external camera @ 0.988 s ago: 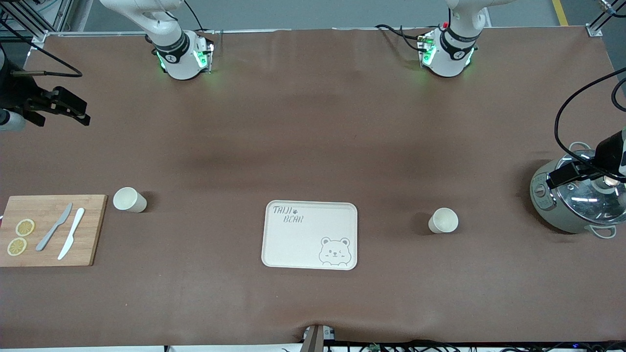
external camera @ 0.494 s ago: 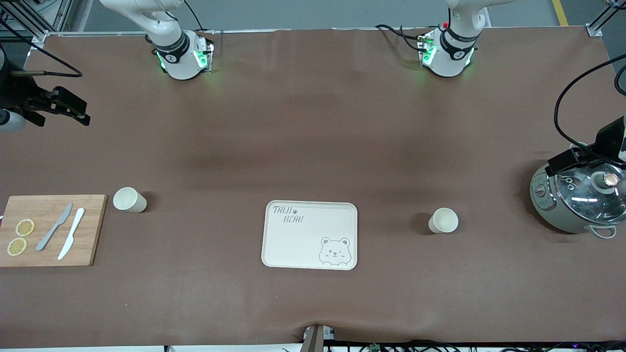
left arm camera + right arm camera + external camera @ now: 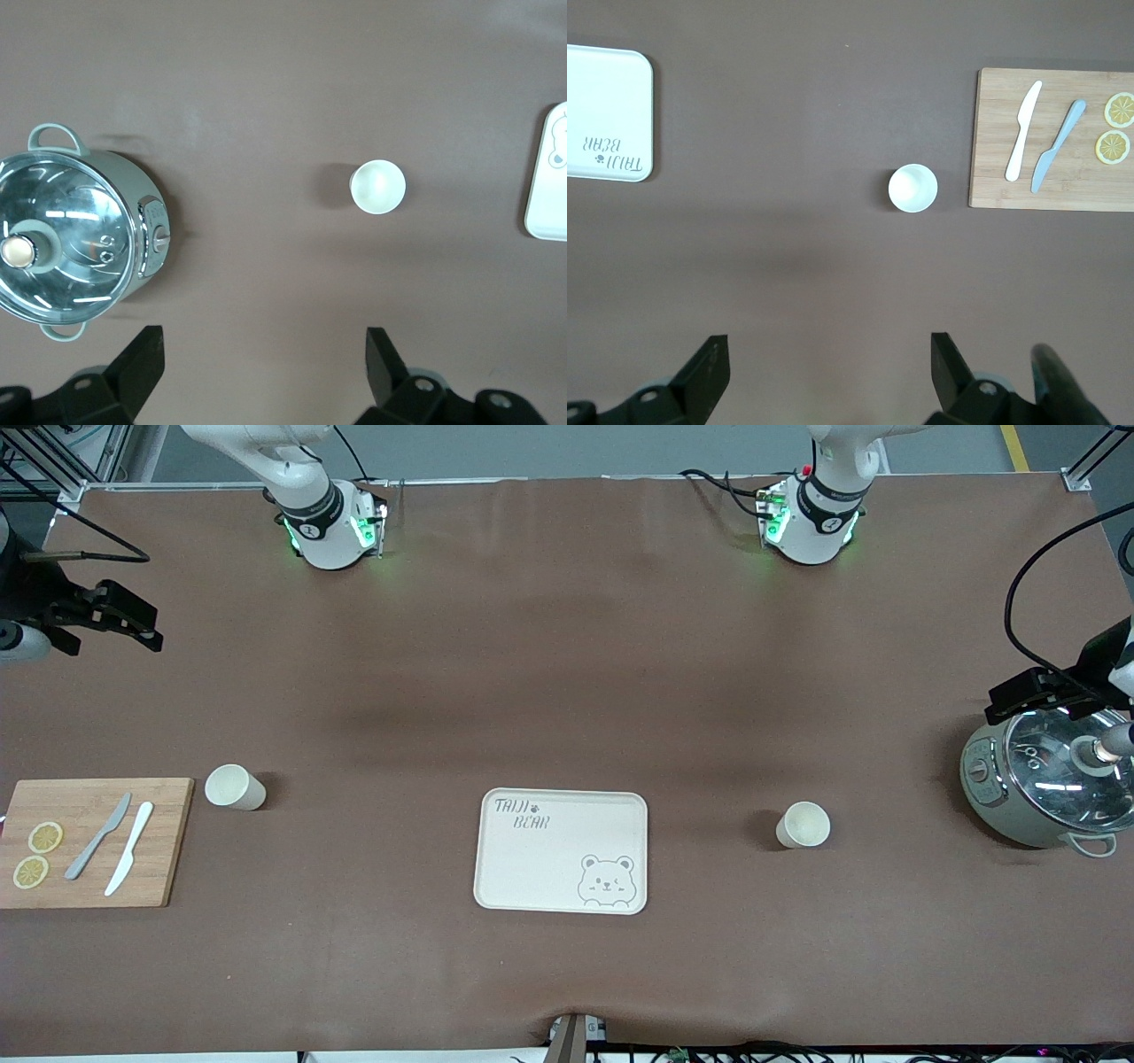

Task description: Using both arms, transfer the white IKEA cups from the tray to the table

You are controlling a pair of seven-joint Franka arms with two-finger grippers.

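Both cups stand upright on the brown table, either side of the bear tray (image 3: 561,850) and well apart from it. One cup (image 3: 234,786) sits just beside the cutting board (image 3: 93,841), the other (image 3: 803,824) between tray and pot (image 3: 1045,784). The right gripper (image 3: 824,376) hangs high over bare table, fingers spread wide and empty. The left gripper (image 3: 261,372) hangs by the pot, equally wide and empty.

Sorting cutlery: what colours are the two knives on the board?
One grey, one white; right wrist view.
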